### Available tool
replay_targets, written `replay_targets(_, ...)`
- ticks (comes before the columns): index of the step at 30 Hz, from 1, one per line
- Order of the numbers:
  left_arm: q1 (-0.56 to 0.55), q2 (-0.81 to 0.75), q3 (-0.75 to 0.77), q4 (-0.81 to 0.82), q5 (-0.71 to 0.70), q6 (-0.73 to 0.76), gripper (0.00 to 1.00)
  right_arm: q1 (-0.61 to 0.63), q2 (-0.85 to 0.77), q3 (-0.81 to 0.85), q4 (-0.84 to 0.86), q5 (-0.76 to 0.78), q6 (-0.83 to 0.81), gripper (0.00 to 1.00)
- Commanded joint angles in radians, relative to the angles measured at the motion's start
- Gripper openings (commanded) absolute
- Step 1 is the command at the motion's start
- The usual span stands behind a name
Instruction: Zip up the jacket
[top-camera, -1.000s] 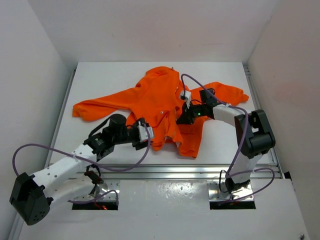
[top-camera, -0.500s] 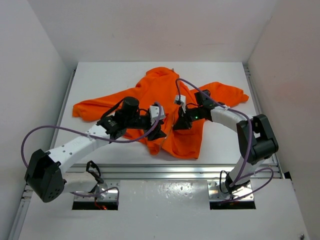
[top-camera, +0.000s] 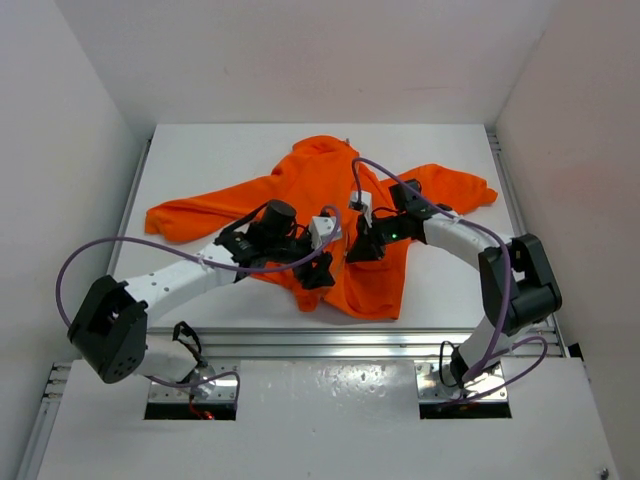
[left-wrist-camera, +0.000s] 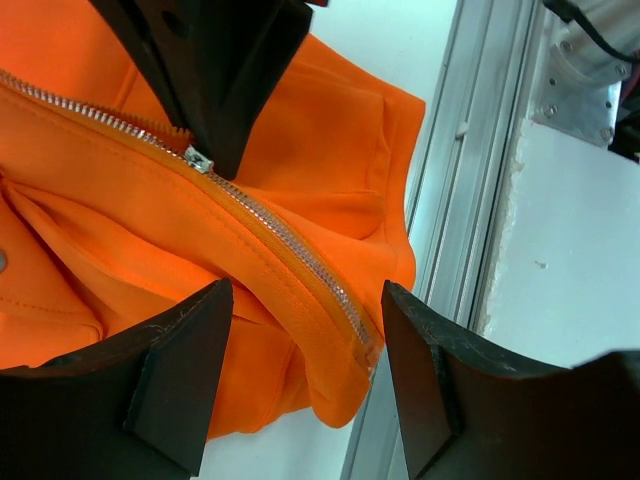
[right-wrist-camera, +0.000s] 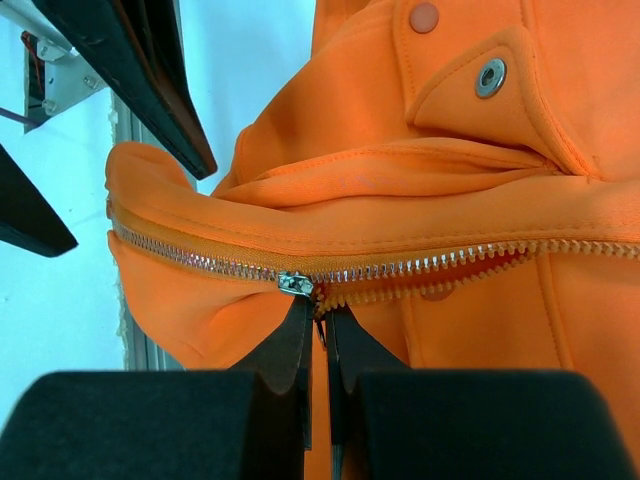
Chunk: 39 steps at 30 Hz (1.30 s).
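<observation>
The jacket (top-camera: 335, 195) is bright orange soft cloth, spread flat on the white desk (top-camera: 200, 150). Its long axis runs from the hood at the far side to the hem at the near side, and its 2 sleeves reach out left and right. A pale zipper (left-wrist-camera: 285, 235) runs down the front, with its metal slider (right-wrist-camera: 296, 284) partway along. From the slider to the hem the teeth are meshed; on the slider's hood side the 2 rows split apart. The right claw (right-wrist-camera: 318, 335) is clenched on the slider, its dark fingers pinched together right under it. The left claw (left-wrist-camera: 305, 370) is released, its 2 fingers wide apart on either side of the meshed stretch, on the hem side of the slider. I cannot tell whether it touches the cloth. From above, both claws (top-camera: 318, 272) (top-camera: 362, 248) sit on the front of the jacket, but the slider is too small to see there. The right wrist view shows the split teeth and, beyond them from the slider, a metal snap (right-wrist-camera: 490, 76) on a pocket flap. Only the left wrist view shows the zipper's closed end at the hem corner, by the desk's rail.
</observation>
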Motion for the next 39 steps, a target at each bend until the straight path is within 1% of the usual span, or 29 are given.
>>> replay_targets(1,-0.024,0.001,0.033,0.065,-0.069,-0.098,0.67,0.013,-0.044,0.034,-0.016,-0.042,0.016,0.00)
replay_targets(4,-0.037,0.021,0.033,0.087,-0.140,-0.151,0.67,0.016,-0.047,0.038,-0.026,-0.031,0.024,0.00)
replay_targets(7,-0.058,0.044,0.046,0.087,-0.162,-0.176,0.66,0.016,-0.040,0.060,-0.058,-0.028,0.021,0.00)
replay_targets(12,-0.078,0.067,0.046,0.087,-0.183,-0.187,0.52,0.013,-0.033,0.112,-0.118,-0.027,0.008,0.00)
replay_targets(13,-0.078,0.077,0.046,0.087,-0.183,-0.178,0.43,0.015,-0.022,0.136,-0.167,-0.028,-0.002,0.00)
replay_targets(14,-0.078,0.078,0.046,0.076,-0.183,-0.178,0.38,0.016,-0.018,0.149,-0.186,-0.030,-0.015,0.00)
replay_targets(15,-0.078,0.078,0.046,0.076,-0.183,-0.167,0.32,0.013,-0.010,0.179,-0.256,-0.031,-0.022,0.00)
replay_targets(16,-0.078,0.078,0.037,0.076,-0.183,-0.158,0.20,0.015,0.005,0.208,-0.287,-0.036,-0.066,0.00)
replay_targets(17,-0.078,0.065,0.027,0.066,-0.183,-0.148,0.14,0.013,0.013,0.239,-0.317,-0.048,-0.088,0.00)
replay_targets(18,-0.078,0.053,0.018,0.056,-0.183,-0.136,0.08,0.009,0.019,0.273,-0.416,-0.053,-0.107,0.00)
replay_targets(19,-0.078,0.038,0.004,0.056,-0.198,-0.112,0.00,0.006,0.042,0.302,-0.454,-0.057,-0.152,0.00)
replay_targets(20,-0.078,0.019,-0.028,0.056,-0.217,-0.095,0.00,-0.005,0.051,0.320,-0.492,-0.060,-0.177,0.00)
replay_targets(21,-0.078,-0.022,-0.045,0.056,-0.231,-0.080,0.00,-0.011,0.073,0.336,-0.614,-0.077,-0.237,0.00)
replay_targets(22,-0.078,-0.042,-0.062,0.056,-0.246,-0.050,0.00,-0.017,0.091,0.400,-0.661,-0.083,-0.302,0.00)
replay_targets(23,-0.078,-0.060,-0.091,0.056,-0.255,-0.029,0.00,-0.034,0.107,0.429,-0.710,-0.094,-0.340,0.00)
replay_targets(24,-0.078,-0.077,-0.103,0.056,-0.270,-0.007,0.00,-0.031,0.137,0.480,-0.873,-0.100,-0.464,0.00)
replay_targets(26,-0.078,-0.119,-0.126,0.056,-0.289,0.045,0.00,-0.042,0.196,0.579,-1.000,-0.097,-0.562,0.00)
replay_targets(27,-0.078,-0.129,-0.140,0.035,-0.289,0.065,0.00,-0.041,0.234,0.637,-1.164,-0.090,-0.690,0.00)
replay_targets(29,-0.078,-0.161,-0.154,0.021,-0.298,0.111,0.00,-0.054,0.288,0.711,-1.279,-0.067,-0.749,0.00)
replay_targets(30,-0.078,-0.172,-0.167,0.021,-0.309,0.123,0.00,-0.059,0.315,0.748,-1.321,-0.062,-0.797,0.00)
replay_targets(32,-0.078,-0.194,-0.180,0.000,-0.309,0.167,0.00,-0.070,0.343,0.773,-1.361,-0.039,-0.837,0.00)
replay_targets(36,-0.078,-0.232,-0.206,-0.027,-0.309,0.246,0.00,-0.077,0.361,0.813,-1.332,0.012,-0.819,0.00)
replay_targets(39,-0.078,-0.255,-0.230,-0.046,-0.318,0.310,0.00,-0.082,0.387,0.851,-1.368,0.041,-0.829,0.00)
